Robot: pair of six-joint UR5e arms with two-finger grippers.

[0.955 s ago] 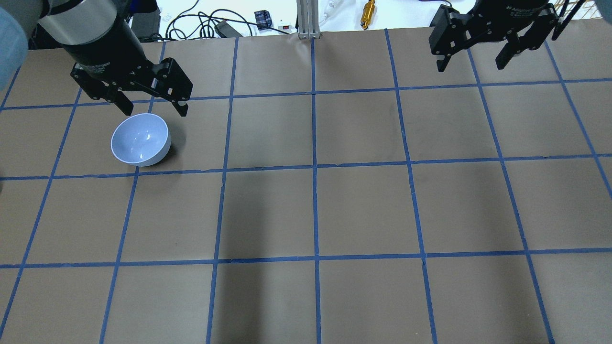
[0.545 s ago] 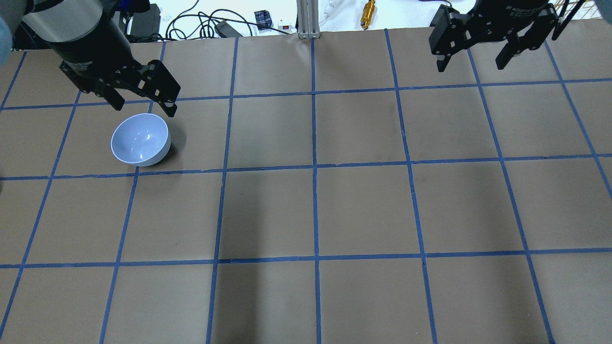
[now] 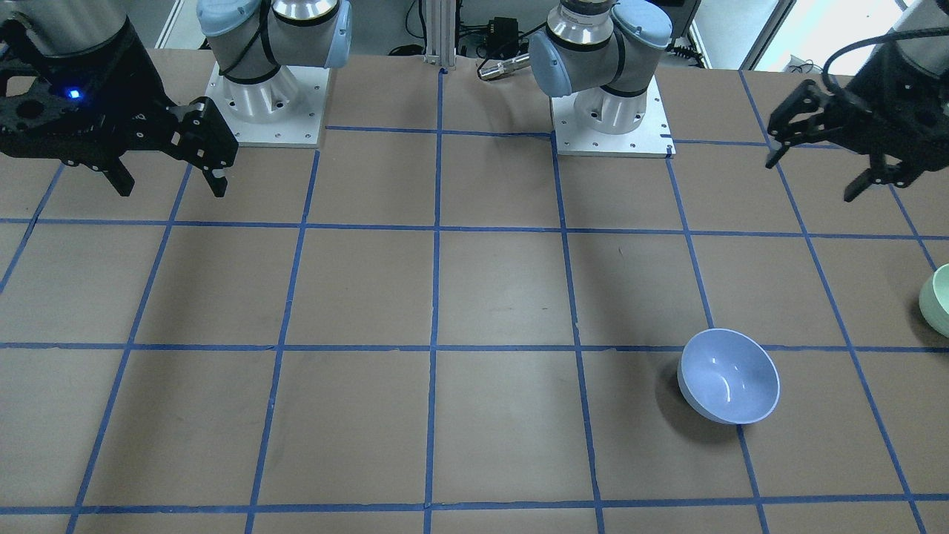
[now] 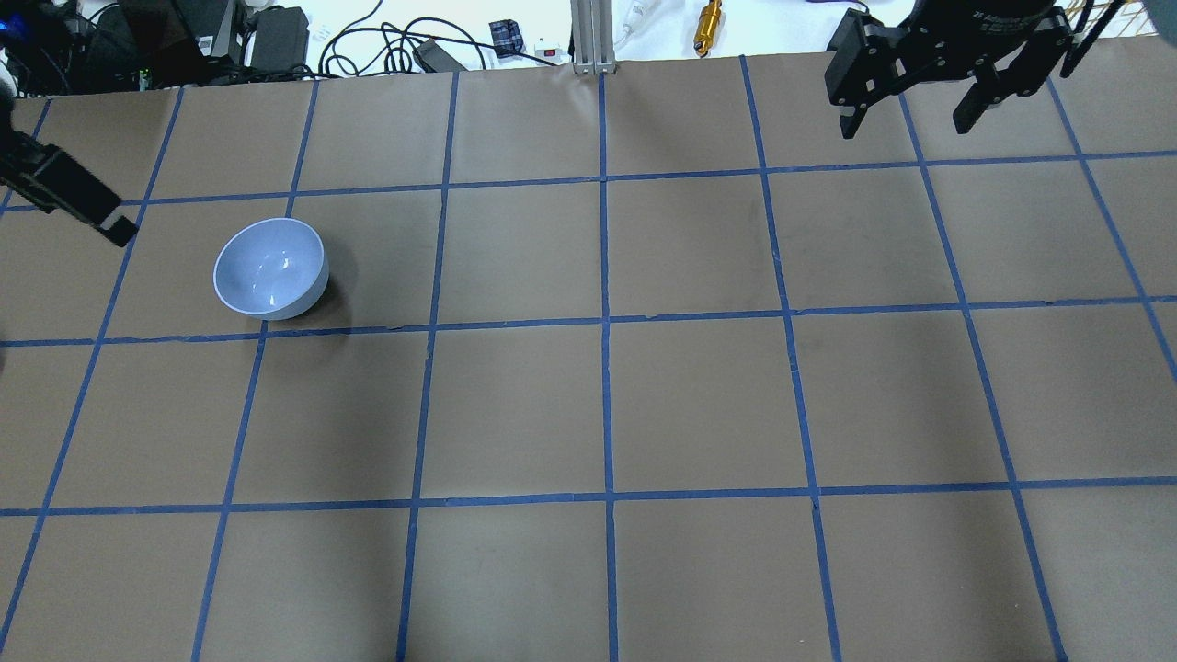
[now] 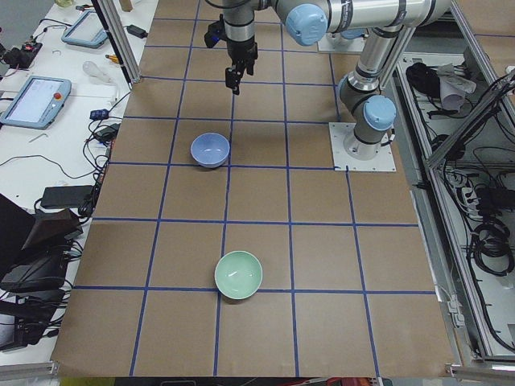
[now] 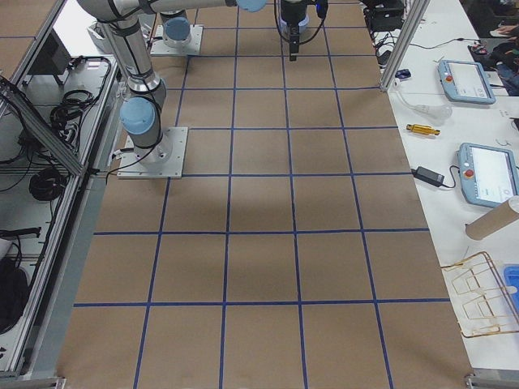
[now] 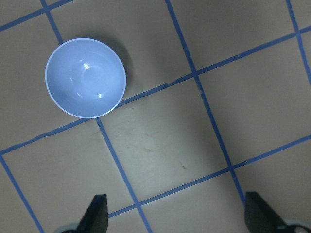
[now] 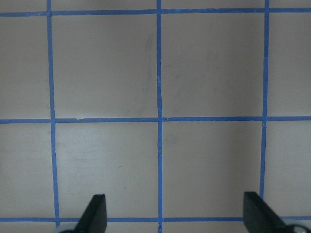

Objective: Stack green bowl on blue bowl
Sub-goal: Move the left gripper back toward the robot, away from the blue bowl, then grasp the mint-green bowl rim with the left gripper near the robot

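The blue bowl [image 4: 270, 268] stands upright and empty on the brown gridded table; it also shows in the front view [image 3: 729, 377], the left side view [image 5: 210, 149] and the left wrist view [image 7: 85, 77]. The green bowl [image 5: 238, 274] stands upright further toward the table's left end, cut by the front view's right edge [image 3: 936, 299] and outside the overhead view. My left gripper [image 3: 815, 174] is open and empty, raised, between the two bowls and nearer my base. My right gripper [image 4: 906, 124] is open and empty, raised over the far right of the table.
The two arm bases [image 3: 270, 96] [image 3: 612, 111] are bolted to the table on my side. Cables, a gold cylinder [image 4: 708, 23] and an aluminium post [image 4: 588, 37] lie beyond the far edge. Teach pendants [image 6: 466, 81] sit on the side bench.
My left gripper has moved left, away from above the blue bowl, to the overhead view's left edge, still open. The blue bowl and the right gripper have not moved.
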